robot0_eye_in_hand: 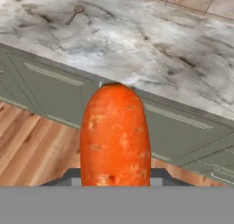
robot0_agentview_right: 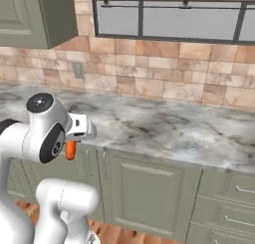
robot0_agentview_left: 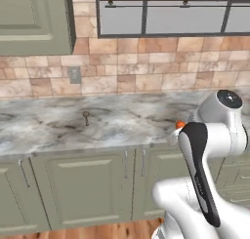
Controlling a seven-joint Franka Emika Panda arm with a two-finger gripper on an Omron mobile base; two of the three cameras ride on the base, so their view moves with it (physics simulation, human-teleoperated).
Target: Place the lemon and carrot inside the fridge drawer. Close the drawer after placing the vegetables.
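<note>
We locate the carrot clamped in the gripper, whose jaws are drawn together on its thick end; in the hand view its long axis runs straight out along the gripper's line of sight, tapered end pointing away. In the right base view it hangs as a short orange stub just below the hand, off the front edge of the marble counter and level with the tops of the green cabinet doors. In the left base view we see only a small orange patch of it beside the arm's upper joint. No free travel is needed to reach it; the relation that governs the coming move is carrot to fridge drawer, and we judge that the base or arm must turn to find that drawer. The lemon cannot be made out either. A brown spoon-like utensil lies on the counter, well apart from the hand, beneath a wall outlet. We judge the counter edge and cabinet fronts to be the nearest obstructions when swinging the load clear.
</note>
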